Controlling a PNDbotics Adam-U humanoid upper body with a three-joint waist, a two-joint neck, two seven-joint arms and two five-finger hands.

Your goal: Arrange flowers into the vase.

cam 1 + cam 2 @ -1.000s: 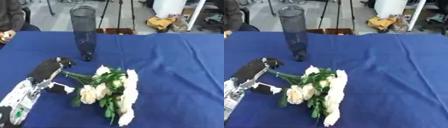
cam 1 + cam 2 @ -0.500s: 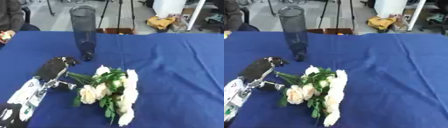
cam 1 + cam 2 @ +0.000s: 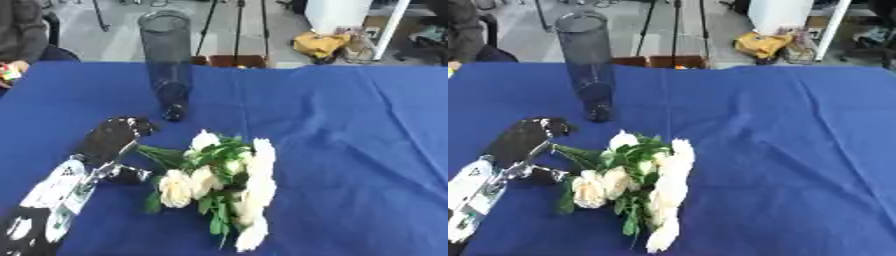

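Observation:
A tall dark glass vase (image 3: 167,60) stands upright at the back left of the blue tablecloth (image 3: 350,130). A bunch of cream-white flowers (image 3: 226,175) with green leaves lies flat in the middle, blooms toward the right, and its green stems (image 3: 156,152) point left. My left hand (image 3: 108,141) rests on the cloth at the stem ends. Its fingers lie just above the stems and its thumb (image 3: 131,175) below them, so the stem tips sit in the gap without being held. My right hand shows in neither view.
A person's sleeve and hand (image 3: 13,70) show at the far left edge of the table. Beyond the table stand tripod legs (image 3: 236,30), a yellow bag (image 3: 319,44) and a white post (image 3: 389,27). Bare cloth stretches right of the flowers.
My left hand and forearm have edged slightly right, closer to the stem ends. The flowers and the vase have not moved.

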